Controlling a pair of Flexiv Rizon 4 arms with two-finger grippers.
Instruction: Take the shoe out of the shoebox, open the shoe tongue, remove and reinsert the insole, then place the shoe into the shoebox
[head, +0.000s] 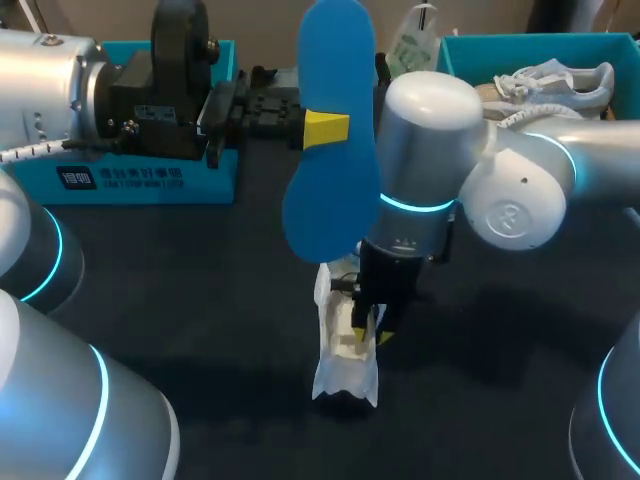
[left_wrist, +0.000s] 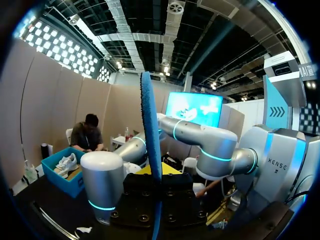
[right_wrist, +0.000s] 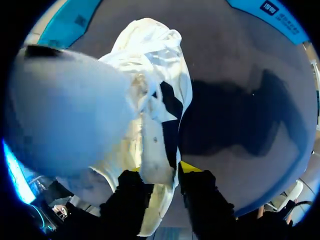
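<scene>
A white shoe (head: 345, 375) stands on the dark table near the middle front. My right gripper (head: 370, 325) points down into its opening. In the right wrist view the shoe (right_wrist: 150, 60) fills the space ahead, and its tongue (right_wrist: 157, 155) lies between the parted fingers of my right gripper (right_wrist: 165, 175), which is open. My left gripper (head: 320, 128) is shut on a blue insole (head: 335, 130) and holds it upright, high over the table's far middle. The left wrist view shows the insole (left_wrist: 150, 130) edge-on, clamped in that gripper (left_wrist: 152, 172).
A blue shoebox (head: 130, 185) stands at the far left, partly behind my left arm. A second blue box (head: 530, 48) at the far right holds another white shoe (head: 555, 85). My right arm's elbow (head: 510, 190) hangs over the right half of the table.
</scene>
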